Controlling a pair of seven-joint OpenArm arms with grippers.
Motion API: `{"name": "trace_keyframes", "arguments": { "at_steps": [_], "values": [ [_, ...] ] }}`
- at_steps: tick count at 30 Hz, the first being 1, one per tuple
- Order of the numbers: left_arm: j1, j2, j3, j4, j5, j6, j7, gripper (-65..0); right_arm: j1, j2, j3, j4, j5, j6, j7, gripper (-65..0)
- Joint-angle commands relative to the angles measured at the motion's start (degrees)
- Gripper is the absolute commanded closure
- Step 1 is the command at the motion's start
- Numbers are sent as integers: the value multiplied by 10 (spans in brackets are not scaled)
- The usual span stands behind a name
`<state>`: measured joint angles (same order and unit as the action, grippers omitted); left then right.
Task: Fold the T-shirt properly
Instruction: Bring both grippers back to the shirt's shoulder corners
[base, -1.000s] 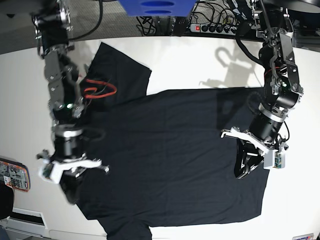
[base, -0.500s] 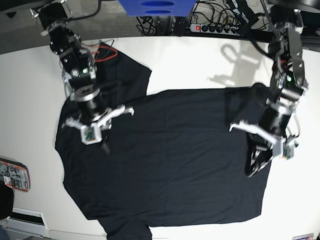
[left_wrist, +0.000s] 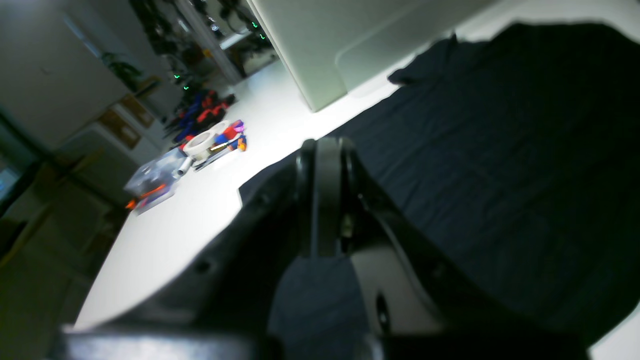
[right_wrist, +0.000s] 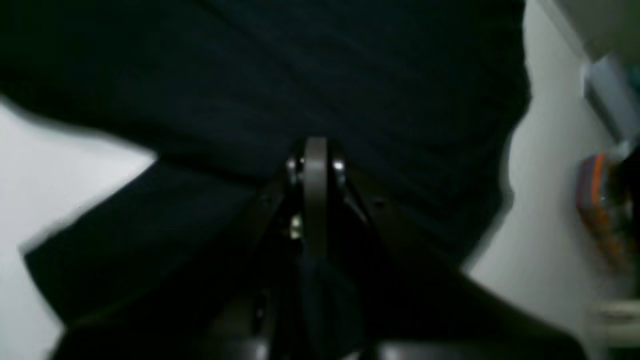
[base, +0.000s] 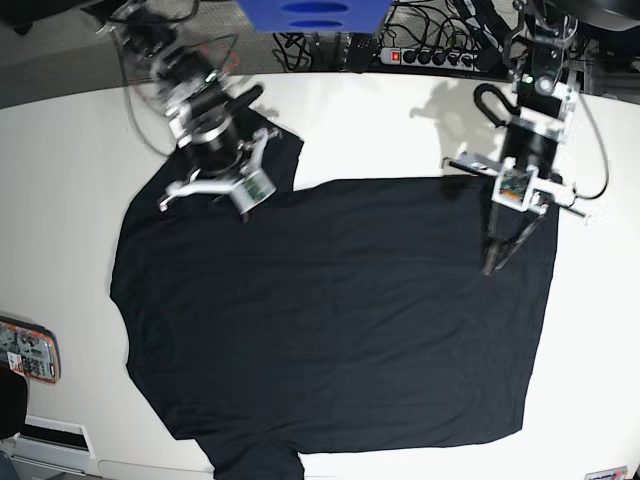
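The large plain black cloth T-shirt (base: 330, 310) is spread flat on the white table (base: 380, 120). Its far edge is flanked by the left gripper (base: 497, 255) and right gripper (base: 240, 205), both closed and empty; the left one is judged nearer its hem corner.

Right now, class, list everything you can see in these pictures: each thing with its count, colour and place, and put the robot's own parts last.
T-shirt: one, black, spread flat across the middle of the table.
Table: one, white, under the shirt.
Power strip: one, dark with a red switch, behind the table's far edge.
Blue panel: one, blue, top centre of the base view.
Small device: one, orange-edged, at the table's left edge.
Tape roll and tools: a small multicoloured heap, on the table beyond the shirt in the left wrist view.
Left claw: one, black, shut, over the shirt's right part.
Right claw: one, black, shut, above the shirt.
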<state>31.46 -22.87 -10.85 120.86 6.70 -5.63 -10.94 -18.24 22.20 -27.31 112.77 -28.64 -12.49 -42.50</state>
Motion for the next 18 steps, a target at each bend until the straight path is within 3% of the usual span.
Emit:
{"name": "trace_keyframes", "arguments": {
  "at_steps": [1,5,7,11,18],
  "values": [
    [4,-6,-10,10,-1,8,-20,0,-8,-23,-16,11,-58,5,7,0],
    [39,-5,-28,9,-1,9,-35,0,-75,-132,-49,10,-364,117,-2,0],
    [57,-5,-33,7,-1,9,-48,0,-99,-155,-71,10,-471,158,4,-10],
    [79,-5,-42,0,-1,9,-72,0,-101,-151,-112,9,-495,161,-19,-88],
    [92,11,-68,-9,-1,9,-72,0,-127,-147,-110,9,-496,159,-26,-113]
  ]
}}
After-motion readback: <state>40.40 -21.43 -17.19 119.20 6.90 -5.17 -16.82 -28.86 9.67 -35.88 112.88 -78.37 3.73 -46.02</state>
